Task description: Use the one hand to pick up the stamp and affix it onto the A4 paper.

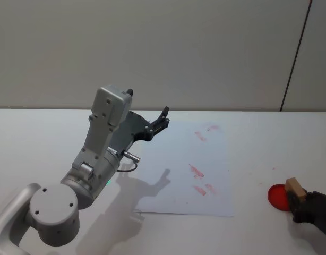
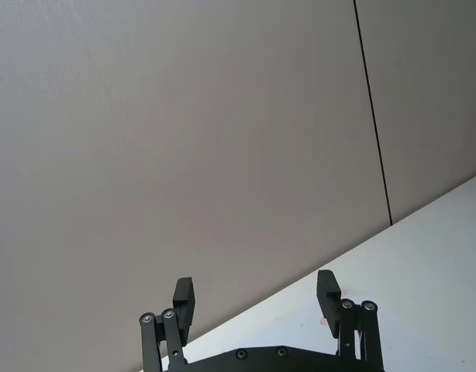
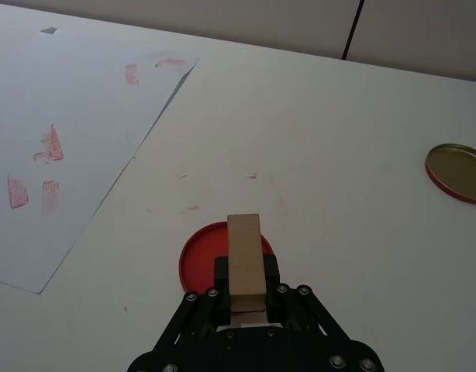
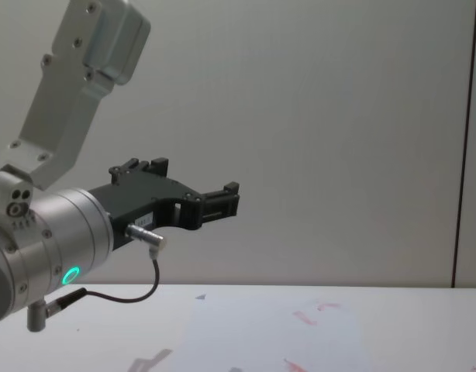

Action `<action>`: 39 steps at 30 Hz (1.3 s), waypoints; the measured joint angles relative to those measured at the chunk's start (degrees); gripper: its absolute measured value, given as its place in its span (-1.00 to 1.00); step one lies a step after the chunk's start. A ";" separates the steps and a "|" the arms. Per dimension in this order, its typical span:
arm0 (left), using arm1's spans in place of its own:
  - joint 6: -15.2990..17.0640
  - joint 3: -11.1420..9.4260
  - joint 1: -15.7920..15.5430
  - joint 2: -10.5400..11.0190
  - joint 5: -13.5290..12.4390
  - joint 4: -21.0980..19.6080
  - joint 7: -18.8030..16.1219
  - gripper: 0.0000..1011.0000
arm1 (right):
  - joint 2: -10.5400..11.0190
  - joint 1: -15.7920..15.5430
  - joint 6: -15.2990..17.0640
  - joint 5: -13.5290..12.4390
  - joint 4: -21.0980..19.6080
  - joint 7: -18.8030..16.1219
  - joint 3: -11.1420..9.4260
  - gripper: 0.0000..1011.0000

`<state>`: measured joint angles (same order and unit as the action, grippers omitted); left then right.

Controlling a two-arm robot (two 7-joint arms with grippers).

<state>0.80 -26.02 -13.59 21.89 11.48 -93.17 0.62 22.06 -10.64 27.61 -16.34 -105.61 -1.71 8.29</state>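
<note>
A light-brown wooden stamp (image 3: 245, 256) is clamped in my right gripper (image 3: 246, 280), which is shut on it just above a red round ink pad (image 3: 205, 249). In the head view the stamp (image 1: 293, 186) and right gripper (image 1: 301, 201) sit at the table's right edge, over the red pad (image 1: 279, 197). The A4 paper (image 1: 179, 175) lies mid-table with several faint red marks, well left of the stamp; it also appears as the A4 paper (image 3: 60, 147). My left gripper (image 1: 162, 121) hangs open, raised above the paper's far left corner, holding nothing; it also shows as the left gripper (image 2: 256, 301) and the left gripper (image 4: 222, 203).
A gold-coloured round lid (image 3: 457, 172) with a red rim lies on the table beyond the red pad. Faint red smudges (image 3: 253, 177) mark the tabletop between paper and pad. A grey wall (image 1: 163, 53) closes off the far side.
</note>
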 joint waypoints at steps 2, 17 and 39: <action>0.00 0.00 0.00 0.00 0.00 0.00 0.00 0.98 | -0.03 0.02 -0.01 0.07 0.07 -0.04 0.01 -0.56; 0.00 0.00 0.00 0.00 0.00 0.00 0.00 0.98 | -0.12 0.10 -0.05 0.30 0.37 -0.15 0.09 0.17; 0.00 0.00 0.00 0.00 0.00 0.00 0.00 0.98 | -0.27 -0.18 -0.70 0.35 0.13 -0.10 0.08 0.98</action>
<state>0.79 -26.02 -13.59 21.89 11.48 -93.17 0.62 21.78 -10.81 26.91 -15.99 -105.49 -1.82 8.37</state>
